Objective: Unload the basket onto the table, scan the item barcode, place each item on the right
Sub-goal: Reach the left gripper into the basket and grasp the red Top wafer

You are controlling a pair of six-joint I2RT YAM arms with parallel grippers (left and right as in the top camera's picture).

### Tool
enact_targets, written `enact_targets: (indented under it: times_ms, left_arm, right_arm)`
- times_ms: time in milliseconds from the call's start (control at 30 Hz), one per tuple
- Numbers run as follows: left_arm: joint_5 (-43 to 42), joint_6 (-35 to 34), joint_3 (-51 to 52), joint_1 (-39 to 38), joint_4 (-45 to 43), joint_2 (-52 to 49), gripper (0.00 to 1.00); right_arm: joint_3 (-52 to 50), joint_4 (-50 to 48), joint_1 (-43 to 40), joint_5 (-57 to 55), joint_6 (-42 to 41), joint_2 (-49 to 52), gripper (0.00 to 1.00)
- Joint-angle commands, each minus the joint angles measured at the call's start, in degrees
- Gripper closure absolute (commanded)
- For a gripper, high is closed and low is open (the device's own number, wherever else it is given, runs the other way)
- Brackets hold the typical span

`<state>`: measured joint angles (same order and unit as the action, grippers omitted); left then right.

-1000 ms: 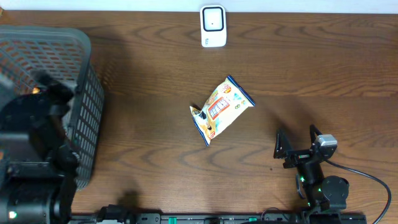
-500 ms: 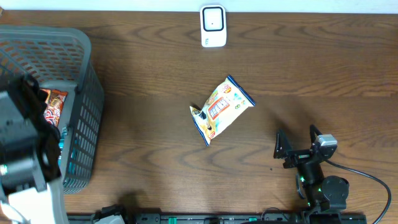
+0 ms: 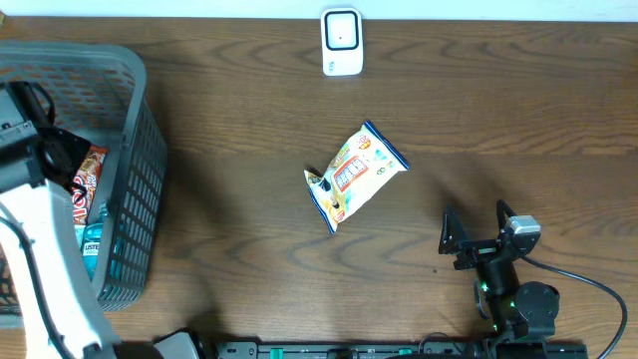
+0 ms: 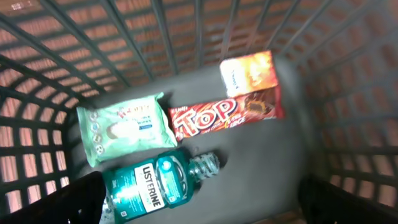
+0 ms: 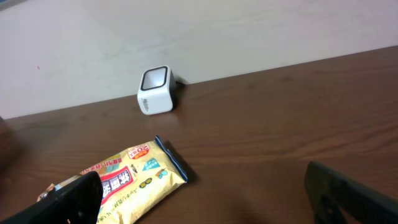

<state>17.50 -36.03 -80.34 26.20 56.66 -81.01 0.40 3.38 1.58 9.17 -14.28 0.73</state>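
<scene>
Overhead view: the left arm (image 3: 30, 249) is reaching over a grey basket (image 3: 140, 179) at the left end of the desk (image 3: 249, 110). The right gripper (image 3: 477, 227) is resting well apart from it, spread wide and empty. A snack bag (image 3: 356, 178) is lying flat ahead of that gripper and to its left. The scanner (image 3: 341, 42) is standing farther ahead, at the far edge. Nothing is being held up to the scanner, so the scan itself looks not yet begun.

Left wrist view: the left gripper (image 4: 202, 190) is hanging released above the basket, grasping nothing. A mouthwash bottle (image 4: 158, 186) is lying on its side right beneath it. A chocolate bar (image 4: 227, 115) is lying just ahead, with an orange packet (image 4: 249, 71) touching the bar's far side. A wipes pack (image 4: 124, 130) is lying ahead and to the left. Judging by this position, the item to scan is probably one of these. Picking it, carrying it over and turning its code to the scanner are all still to do. No barcode is showing on any of them.

Right wrist view: the same gripper is standing wide open over bare wood. The snack bag is lying near its left finger, printed face up, yellow with a dark blue edge, glossy and crinkled. Its barcode is not showing either. The scanner is sitting beyond, its dark window tilting up toward the gripper.
</scene>
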Motion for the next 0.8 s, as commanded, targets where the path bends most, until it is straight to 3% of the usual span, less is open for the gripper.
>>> enact_targets:
  times_ms: [0,333,633,767]
  left_arm:
    - [-3.72,-0.33,-0.24,1.68,0.52,-3.87,0.02]
    - [-5.55,-2.47,-0.11,5.14,-2.47,-16.94,0.01]
    - [-8.26,11.65,-0.11,5.03,-10.54,-27.1,0.01]
    - [-8.04,14.01,-0.09,5.46,-11.74,-31.74,0.01]
  right_arm:
    - [-0.09,0.2,0.61,-0.24,-0.26,-0.24,0.01]
    - [-0.09,0.2,0.61,-0.24,-0.26,-0.24,0.01]
    - [-0.09,0.2,0.61,-0.24,-0.26,-0.24,0.01]
    - [-0.09,0.2,0.61,-0.24,-0.26,-0.24,0.01]
